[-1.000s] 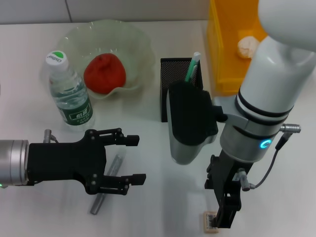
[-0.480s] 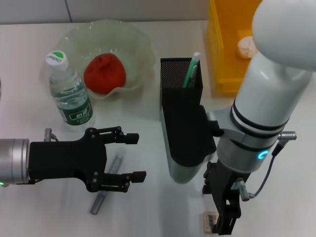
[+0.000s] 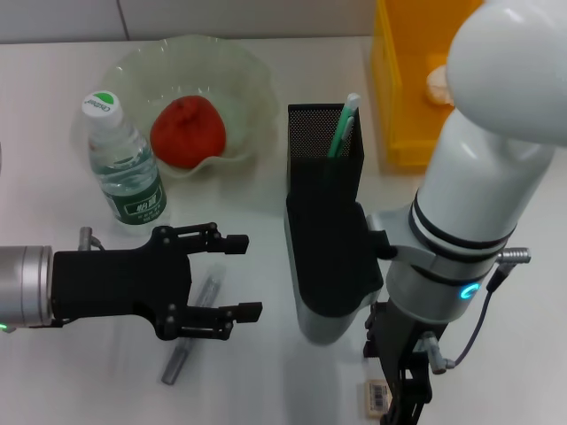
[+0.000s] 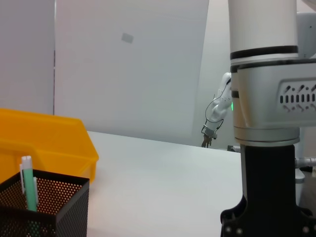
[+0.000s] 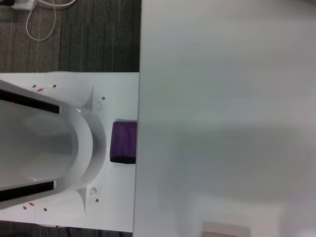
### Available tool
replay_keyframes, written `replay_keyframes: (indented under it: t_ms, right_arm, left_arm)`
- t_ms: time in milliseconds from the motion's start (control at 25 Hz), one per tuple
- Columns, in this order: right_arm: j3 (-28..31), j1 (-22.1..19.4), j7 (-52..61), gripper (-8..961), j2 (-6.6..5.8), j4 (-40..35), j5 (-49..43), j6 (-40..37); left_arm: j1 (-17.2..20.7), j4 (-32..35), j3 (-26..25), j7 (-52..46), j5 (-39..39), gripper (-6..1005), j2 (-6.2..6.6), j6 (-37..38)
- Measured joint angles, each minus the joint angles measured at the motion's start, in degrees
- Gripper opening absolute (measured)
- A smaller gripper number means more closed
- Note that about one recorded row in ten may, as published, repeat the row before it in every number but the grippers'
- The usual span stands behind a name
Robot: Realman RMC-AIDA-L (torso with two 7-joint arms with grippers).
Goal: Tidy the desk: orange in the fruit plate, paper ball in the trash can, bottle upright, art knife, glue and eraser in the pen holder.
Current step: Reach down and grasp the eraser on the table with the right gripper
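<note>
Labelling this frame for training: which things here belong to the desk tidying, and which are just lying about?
Job: orange, fruit plate, bottle, paper ball, trash can, eraser, pen holder, grey stick.
Just standing in the pen holder: green pen.

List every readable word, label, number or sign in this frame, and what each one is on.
Bottle cap: a green logo with lettering, too blurred to read.
Bottle's green label: white print, too small to read.
Eraser: a barcode label, digits unreadable.
Right arm: a lit green ring, a light rather than text.
Nothing else carries writing.
</note>
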Motion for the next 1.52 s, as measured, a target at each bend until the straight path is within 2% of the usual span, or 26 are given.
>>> replay_keyframes:
  t_ms: [280, 1520]
  right_arm:
    - [-3.34, -0.10, 1.72, 824, 0.01, -1.19, 0.00, 0.23]
    - [-6.06, -0.09, 2.61, 694, 0.09, 0.45, 0.02, 2.55]
  left_arm:
    - [-0.02, 0.15, -0.56, 0.00, 0.27, 814, -0.17, 0.00]
    - [-0.02, 0.25, -1.10, 0.00, 0.35, 815, -0.35, -0.08]
